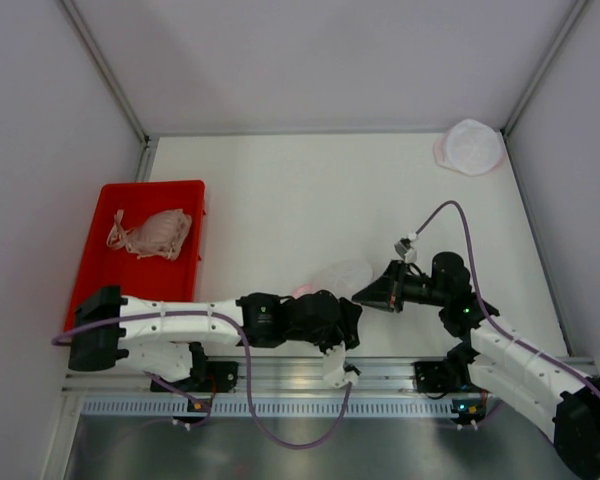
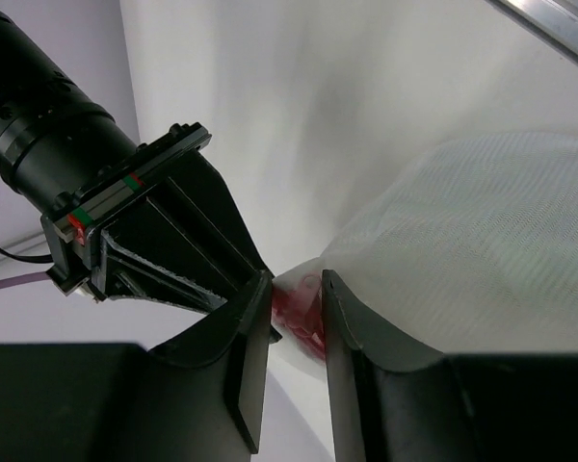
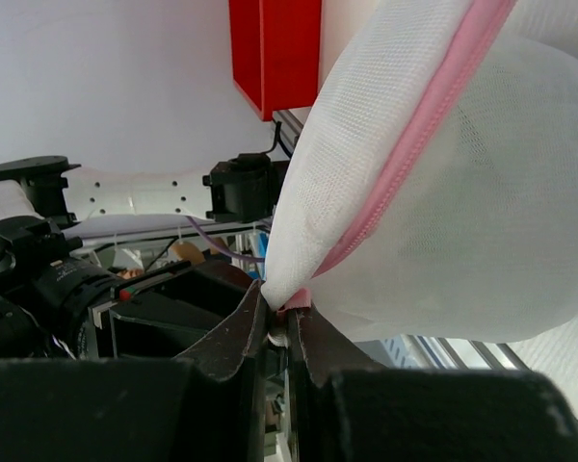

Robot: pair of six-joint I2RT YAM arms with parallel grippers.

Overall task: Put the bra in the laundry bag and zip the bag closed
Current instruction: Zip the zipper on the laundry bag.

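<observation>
The bra (image 1: 150,233), a pale pink bundle, lies in the red bin (image 1: 95,262) at the left. The laundry bag (image 1: 342,273), white mesh with a pink zipper (image 3: 414,144), is lifted between the two grippers near the front middle. My right gripper (image 3: 279,298) is shut on the bag's corner at the zipper's end. My left gripper (image 2: 297,281) faces it from the left. Its jaws stand a little apart, with a pink-red piece of the bag's edge (image 2: 303,313) between the tips. In the top view the left gripper (image 1: 342,305) and the right gripper (image 1: 365,294) almost meet.
A second white and pink mesh item (image 1: 470,147) lies at the far right corner. White walls close the table on three sides. The red bin (image 3: 275,53) shows behind the bag in the right wrist view. A metal rail (image 1: 280,375) runs along the near edge.
</observation>
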